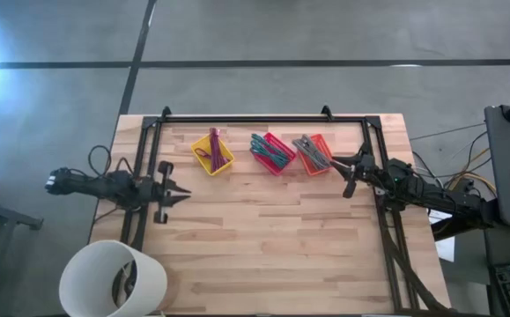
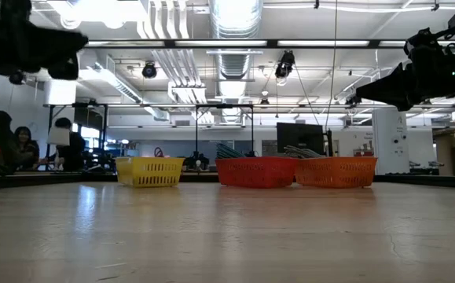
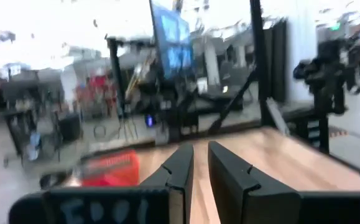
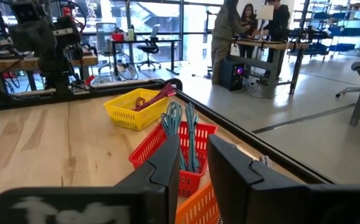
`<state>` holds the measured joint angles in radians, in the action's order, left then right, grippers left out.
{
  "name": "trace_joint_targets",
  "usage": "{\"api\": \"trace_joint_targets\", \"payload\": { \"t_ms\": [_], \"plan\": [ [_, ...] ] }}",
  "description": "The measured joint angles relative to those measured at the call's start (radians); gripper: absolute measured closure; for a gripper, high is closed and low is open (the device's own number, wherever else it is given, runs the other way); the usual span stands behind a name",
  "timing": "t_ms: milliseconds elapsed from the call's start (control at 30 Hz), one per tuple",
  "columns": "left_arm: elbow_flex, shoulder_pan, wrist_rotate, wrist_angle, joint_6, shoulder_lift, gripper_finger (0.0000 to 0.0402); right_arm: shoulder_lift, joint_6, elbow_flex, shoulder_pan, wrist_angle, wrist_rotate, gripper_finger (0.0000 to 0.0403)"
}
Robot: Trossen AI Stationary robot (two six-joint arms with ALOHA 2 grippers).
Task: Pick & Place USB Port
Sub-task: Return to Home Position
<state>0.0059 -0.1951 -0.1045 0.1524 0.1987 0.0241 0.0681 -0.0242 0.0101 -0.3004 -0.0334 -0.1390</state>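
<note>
**High view:** the black-and-white USB cables lie inside the orange bin. The right claw hangs just beside that bin. The left claw waits well apart from it, beyond the yellow bin.

**Low view:** the orange bin sits flat on the desk, the right arm above it.

**Left wrist view:** the left claw is clenched and empty.

**Right wrist view:** the right claw is clenched to a slit, grasping nothing, with the orange bin close beneath.

Heading home, a low sideways swing would likely clip the bin's rim, shoving it or snagging a cable.
</note>
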Motion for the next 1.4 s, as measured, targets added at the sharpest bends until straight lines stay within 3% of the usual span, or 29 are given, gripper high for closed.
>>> {"api": "trace_joint_targets", "payload": {
  "t_ms": [233,800,1400],
  "plan": [
    [0.000,0.002,-0.010,-0.116,-0.103,-0.024,0.0346,0.000,0.000,0.000,0.000,0.000,0.000,0.0334],
    [0.000,0.002,-0.010,-0.118,-0.100,-0.024,0.0346,0.000,-0.001,0.000,0.000,0.000,0.000,0.0312],
    [0.000,0.002,-0.014,-0.115,-0.102,-0.023,0.0346,0.000,-0.001,0.000,0.000,0.000,0.000,0.0332]
  ]
}}
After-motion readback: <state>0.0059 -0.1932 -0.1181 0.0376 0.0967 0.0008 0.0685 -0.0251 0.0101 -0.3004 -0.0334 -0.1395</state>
